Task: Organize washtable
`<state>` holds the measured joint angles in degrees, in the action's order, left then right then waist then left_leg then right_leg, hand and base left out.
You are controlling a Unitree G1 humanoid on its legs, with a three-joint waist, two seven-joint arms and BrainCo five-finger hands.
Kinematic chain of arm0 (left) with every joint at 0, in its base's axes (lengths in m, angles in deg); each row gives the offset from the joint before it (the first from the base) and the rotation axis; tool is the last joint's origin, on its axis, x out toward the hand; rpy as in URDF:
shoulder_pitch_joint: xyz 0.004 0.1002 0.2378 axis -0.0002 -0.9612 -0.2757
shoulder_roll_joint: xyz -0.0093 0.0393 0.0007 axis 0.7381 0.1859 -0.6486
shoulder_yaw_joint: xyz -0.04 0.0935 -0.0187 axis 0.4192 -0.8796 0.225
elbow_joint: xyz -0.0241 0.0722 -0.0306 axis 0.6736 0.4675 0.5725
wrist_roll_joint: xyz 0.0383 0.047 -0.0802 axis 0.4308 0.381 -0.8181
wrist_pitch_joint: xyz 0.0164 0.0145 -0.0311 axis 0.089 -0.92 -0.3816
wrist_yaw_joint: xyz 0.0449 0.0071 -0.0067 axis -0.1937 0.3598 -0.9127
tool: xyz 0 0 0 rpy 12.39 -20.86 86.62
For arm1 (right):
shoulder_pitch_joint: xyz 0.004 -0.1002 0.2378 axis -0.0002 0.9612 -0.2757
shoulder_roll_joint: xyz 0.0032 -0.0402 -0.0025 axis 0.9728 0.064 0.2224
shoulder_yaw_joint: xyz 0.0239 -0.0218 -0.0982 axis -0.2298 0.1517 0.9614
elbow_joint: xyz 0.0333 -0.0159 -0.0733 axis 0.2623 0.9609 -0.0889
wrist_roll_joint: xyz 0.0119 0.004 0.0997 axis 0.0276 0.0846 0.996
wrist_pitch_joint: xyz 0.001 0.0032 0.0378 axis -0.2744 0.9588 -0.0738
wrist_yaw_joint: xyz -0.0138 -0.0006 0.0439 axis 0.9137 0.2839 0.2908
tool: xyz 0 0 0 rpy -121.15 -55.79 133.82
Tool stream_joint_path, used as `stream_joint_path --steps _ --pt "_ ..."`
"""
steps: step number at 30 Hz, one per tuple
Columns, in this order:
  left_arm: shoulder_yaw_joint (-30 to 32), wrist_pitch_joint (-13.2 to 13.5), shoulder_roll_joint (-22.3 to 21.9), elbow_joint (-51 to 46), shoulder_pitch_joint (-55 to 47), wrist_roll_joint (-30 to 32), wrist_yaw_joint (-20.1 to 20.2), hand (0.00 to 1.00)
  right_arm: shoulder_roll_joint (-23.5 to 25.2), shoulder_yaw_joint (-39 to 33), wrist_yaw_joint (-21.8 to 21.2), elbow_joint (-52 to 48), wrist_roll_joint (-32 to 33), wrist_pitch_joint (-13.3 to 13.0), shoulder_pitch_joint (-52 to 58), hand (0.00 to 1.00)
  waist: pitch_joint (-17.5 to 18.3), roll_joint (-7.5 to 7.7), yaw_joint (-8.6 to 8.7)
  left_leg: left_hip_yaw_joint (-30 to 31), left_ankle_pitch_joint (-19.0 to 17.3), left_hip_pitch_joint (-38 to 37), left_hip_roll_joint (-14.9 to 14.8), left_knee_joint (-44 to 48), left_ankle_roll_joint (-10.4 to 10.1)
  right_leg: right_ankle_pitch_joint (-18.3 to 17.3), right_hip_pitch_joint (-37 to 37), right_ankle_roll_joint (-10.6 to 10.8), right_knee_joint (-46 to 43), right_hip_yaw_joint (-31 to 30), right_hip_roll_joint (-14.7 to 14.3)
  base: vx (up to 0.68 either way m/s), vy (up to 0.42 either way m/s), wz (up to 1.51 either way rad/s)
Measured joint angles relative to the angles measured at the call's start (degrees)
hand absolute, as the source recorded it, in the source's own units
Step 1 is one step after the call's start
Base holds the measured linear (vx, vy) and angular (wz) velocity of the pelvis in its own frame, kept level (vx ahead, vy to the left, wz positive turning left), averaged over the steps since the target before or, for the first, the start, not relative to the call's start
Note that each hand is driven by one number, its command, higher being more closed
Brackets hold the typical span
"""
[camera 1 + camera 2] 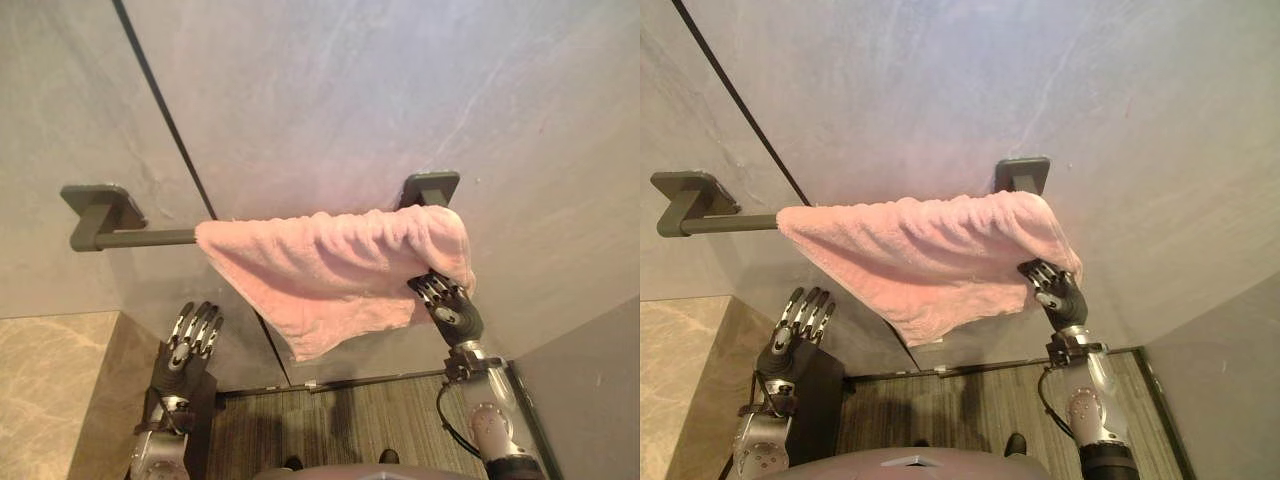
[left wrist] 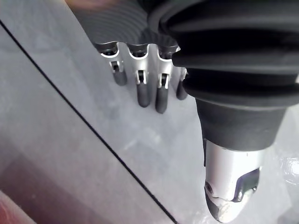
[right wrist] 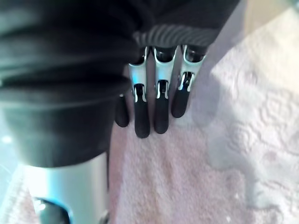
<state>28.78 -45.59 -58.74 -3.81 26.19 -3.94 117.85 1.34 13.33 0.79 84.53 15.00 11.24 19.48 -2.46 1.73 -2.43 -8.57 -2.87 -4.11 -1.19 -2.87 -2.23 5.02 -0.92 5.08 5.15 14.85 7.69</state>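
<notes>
The pale grey marbled wall, split by a thin dark seam, takes up most of what I can see. A beige stone counter sits at the lower left. Across the wall runs a dark grey metal towel bar on two square brackets, and a pink terry towel is draped over it. The towel is bunched toward the right bracket, so the left stretch of bar is bare, and its lower edge sags to a point in the middle. The right hand is up at the towel's lower right corner, its fingers straight and close together, laid flat on the cloth rather than pinching it. The left hand is raised below the bare end of the bar, fingers straight and side by side near the wall, holding nothing. I'd say the hanging is done and what's left is spreading the towel evenly along the bar.
</notes>
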Motion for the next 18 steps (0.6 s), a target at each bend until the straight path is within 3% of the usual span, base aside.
stream_joint_path --steps 12,18 --pt "4.54 0.10 -0.01 8.54 -0.38 1.12 -0.97 0.00 0.03 -13.71 2.52 6.24 -0.17 -0.11 2.67 0.00 0.07 -0.02 0.26 -0.64 -0.06 -0.15 -0.01 0.20 0.01 0.22 0.15 0.03 0.01 -0.78 -0.01 -0.01 0.001 -0.02" --pt "3.99 0.07 0.00 17.98 -0.17 7.55 -2.81 0.00 -0.06 -15.72 4.92 16.76 -4.21 -0.02 2.57 0.00 0.15 -0.27 0.40 -1.19 -0.28 -0.22 -0.02 0.20 -0.02 0.23 0.44 0.04 0.01 -1.43 -0.10 0.01 0.002 -0.06"
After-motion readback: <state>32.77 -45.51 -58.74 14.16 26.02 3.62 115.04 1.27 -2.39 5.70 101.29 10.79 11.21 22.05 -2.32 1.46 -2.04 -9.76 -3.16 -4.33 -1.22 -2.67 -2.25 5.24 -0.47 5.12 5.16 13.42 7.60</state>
